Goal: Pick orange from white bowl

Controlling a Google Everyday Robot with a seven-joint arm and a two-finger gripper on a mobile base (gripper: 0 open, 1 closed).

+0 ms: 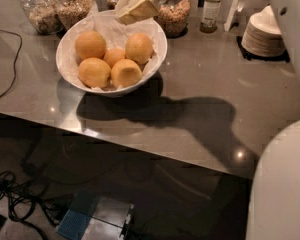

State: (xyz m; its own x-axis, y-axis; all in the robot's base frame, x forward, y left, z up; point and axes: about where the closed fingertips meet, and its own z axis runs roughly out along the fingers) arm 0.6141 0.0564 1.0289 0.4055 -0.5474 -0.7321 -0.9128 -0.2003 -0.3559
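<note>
The white bowl point(69, 74), lined with crumpled white paper, stands on the grey table at upper left. Several oranges lie in it: large ones at the back left point(90, 44), back right point(139, 47), front left point(94, 72) and front right point(126, 73), and a smaller one point(114, 57) in the middle. My gripper is in view at the top centre. White arm parts also show, one at the right edge point(292, 29) and one at the lower right point(285, 184). The arm's shadow point(200, 119) falls on the table right of the bowl.
Glass jars of grain point(40, 9) point(172, 16) and a bottle point(210, 11) line the back. My gripper's pale fingers overhang the bowl's far rim. Stacked small white dishes point(265, 34) sit back right. A cable point(10, 69) crosses the left. Cables and a box point(95, 224) lie on the floor.
</note>
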